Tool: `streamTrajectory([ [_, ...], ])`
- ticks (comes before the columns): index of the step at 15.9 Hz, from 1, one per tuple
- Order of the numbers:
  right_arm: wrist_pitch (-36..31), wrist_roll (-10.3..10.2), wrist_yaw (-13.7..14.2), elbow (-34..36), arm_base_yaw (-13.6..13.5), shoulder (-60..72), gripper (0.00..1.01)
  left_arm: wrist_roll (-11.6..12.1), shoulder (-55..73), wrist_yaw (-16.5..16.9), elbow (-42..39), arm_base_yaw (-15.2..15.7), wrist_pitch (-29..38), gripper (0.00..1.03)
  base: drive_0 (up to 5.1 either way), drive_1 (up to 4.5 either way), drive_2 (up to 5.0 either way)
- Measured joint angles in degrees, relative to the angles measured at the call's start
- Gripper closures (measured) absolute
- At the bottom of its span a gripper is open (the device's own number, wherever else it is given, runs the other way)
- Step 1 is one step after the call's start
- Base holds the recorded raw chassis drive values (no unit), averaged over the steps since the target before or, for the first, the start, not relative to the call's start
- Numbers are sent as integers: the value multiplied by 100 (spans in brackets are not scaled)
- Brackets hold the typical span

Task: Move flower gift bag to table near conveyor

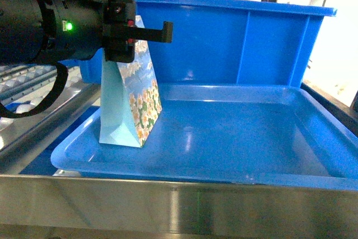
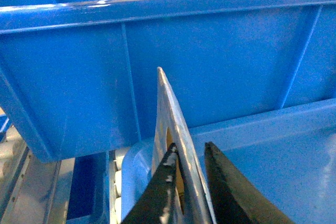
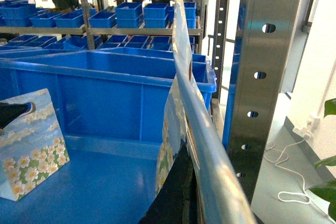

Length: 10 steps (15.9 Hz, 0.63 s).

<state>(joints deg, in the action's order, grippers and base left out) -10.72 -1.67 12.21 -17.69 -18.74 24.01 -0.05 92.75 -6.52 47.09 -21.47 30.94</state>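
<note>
Two floral bags appear. Head view: the flower gift bag (image 1: 130, 102) stands upright at the left end of a blue tray (image 1: 251, 155), with the left claw (image 1: 137, 32) at its top edge. Left wrist view: the jaws straddle that thin edge beside the handle cut-out, but whether they are closed on it cannot be told. Right wrist view: a second floral bag (image 3: 169, 140) rises edge-on from the right claw (image 3: 178, 192), whose closure is likewise unclear. The bag is probably light, crushable, glossy paper, best pinched at the stiff top rim.

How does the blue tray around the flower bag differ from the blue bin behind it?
The tray is shallow, with low sloping walls; the bin is deep, with tall, near-upright walls. The tray lies nearer the camera, while the bin rises behind its far edge. The tray contains the flower gift bag; the inside of the bin is hidden. Both are glossy blue plastic.
</note>
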Motion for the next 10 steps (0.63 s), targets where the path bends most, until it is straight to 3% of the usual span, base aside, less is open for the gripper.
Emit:
streamTrajectory([
  [1,0,0,0,0,0,0,99,0,0,-33,-42,13,28,99,0,0,0],
  [2,2,0,0,0,0,0,99,15,-2,-94,-83,31,94,101,0,0,0],
  [10,2,2,-2,0,0,0,99,162,-765,142,-597,323,892,101,0,0,0],
])
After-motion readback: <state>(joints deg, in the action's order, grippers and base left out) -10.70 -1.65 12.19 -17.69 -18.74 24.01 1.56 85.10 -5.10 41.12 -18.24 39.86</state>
